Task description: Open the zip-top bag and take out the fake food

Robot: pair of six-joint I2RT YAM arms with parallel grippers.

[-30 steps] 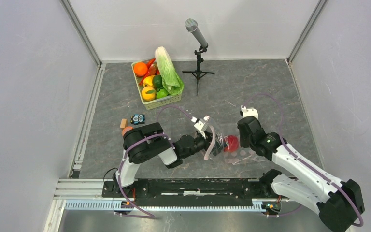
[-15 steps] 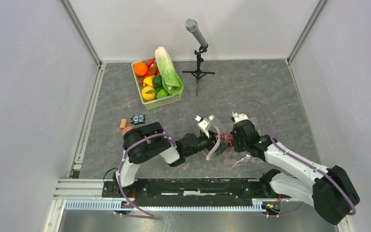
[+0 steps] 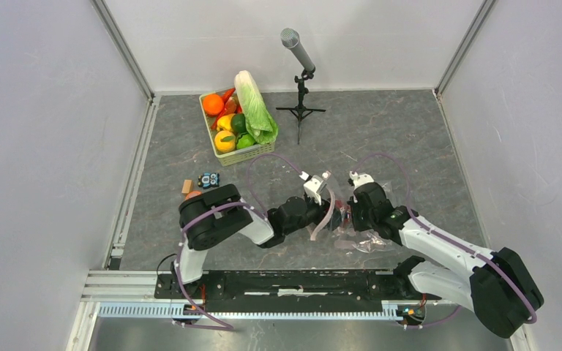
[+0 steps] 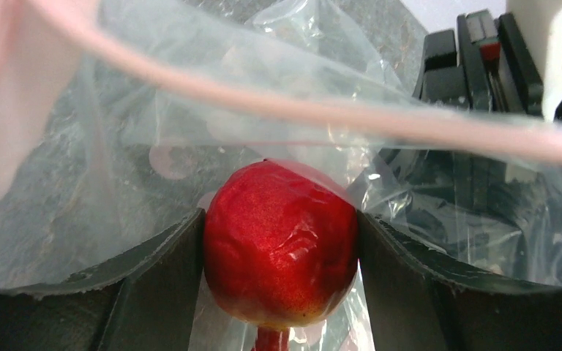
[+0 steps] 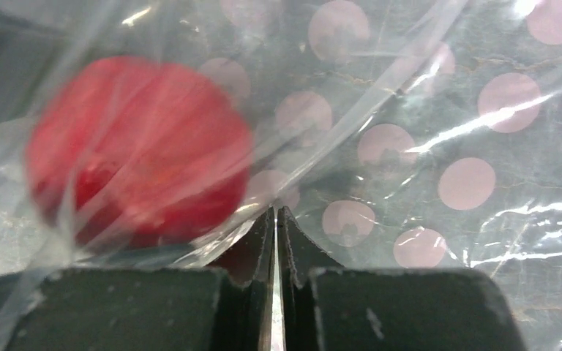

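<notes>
The zip-top bag point(image 3: 366, 238) lies crumpled between both arms, its pink zip strip point(image 4: 336, 110) arching over my left gripper point(image 4: 282, 248), which reaches inside the mouth. The fake food here is a red round fruit point(image 4: 282, 241); both left fingers point(image 4: 168, 263) press against its sides. From above, my left gripper point(image 3: 339, 213) and right gripper point(image 3: 350, 218) almost meet, and the fruit is mostly hidden. My right gripper point(image 5: 276, 216) is shut, pinching the dotted film point(image 5: 424, 146) just beside the blurred red fruit point(image 5: 135, 153).
A green basket point(image 3: 252, 153) of toy produce with a long cabbage point(image 3: 255, 110) stands at the back left. A microphone on a tripod point(image 3: 300, 73) stands beside it. A small toy point(image 3: 207, 180) and wooden blocks point(image 3: 187, 186) lie behind my left arm.
My right gripper has moved left with the bag film, close against my left gripper. My left jaws have narrowed onto the red fruit inside the bag.
</notes>
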